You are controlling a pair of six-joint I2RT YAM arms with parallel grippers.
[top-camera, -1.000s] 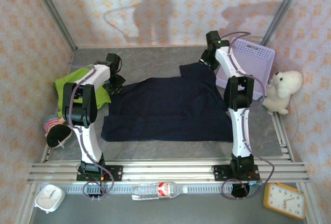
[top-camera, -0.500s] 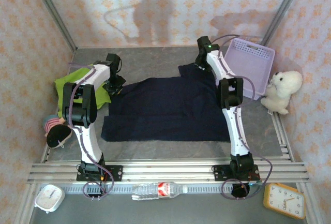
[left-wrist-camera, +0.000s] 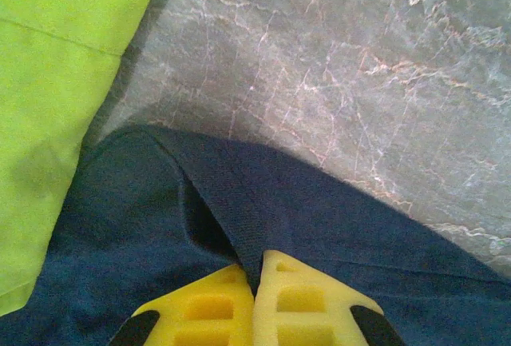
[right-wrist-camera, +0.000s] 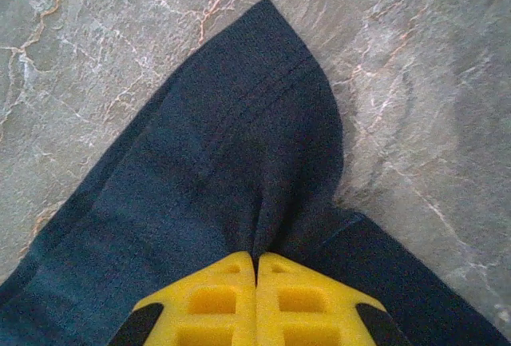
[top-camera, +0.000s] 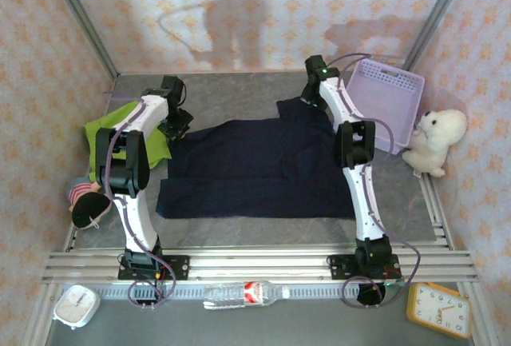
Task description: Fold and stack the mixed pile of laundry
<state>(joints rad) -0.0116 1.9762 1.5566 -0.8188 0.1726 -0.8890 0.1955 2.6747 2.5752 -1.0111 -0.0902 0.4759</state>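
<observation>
The dark navy garment [top-camera: 255, 170] lies spread flat across the middle of the table. My left gripper [top-camera: 177, 126] is shut on a pinched fold at its far left corner [left-wrist-camera: 239, 202]. My right gripper [top-camera: 310, 100] is shut on the far right corner, where the navy cloth [right-wrist-camera: 239, 154] bunches up between the yellow fingers [right-wrist-camera: 215, 298]. The lime-green garment [top-camera: 120, 134] lies at the left of the table, its edge [left-wrist-camera: 56, 82] right beside the navy corner in the left wrist view.
A lavender basket [top-camera: 383, 102] stands at the back right, a white plush bear [top-camera: 435, 138] beside it. A striped item and a dark shoe [top-camera: 88, 202] lie at the left edge. A bottle [top-camera: 243, 292], a white clock [top-camera: 76, 306] and an orange clock [top-camera: 437, 308] sit in front of the rail.
My right arm lowered onto the navy garment's far right corner and its gripper closed on the cloth. My left gripper shifted slightly back while holding its corner.
</observation>
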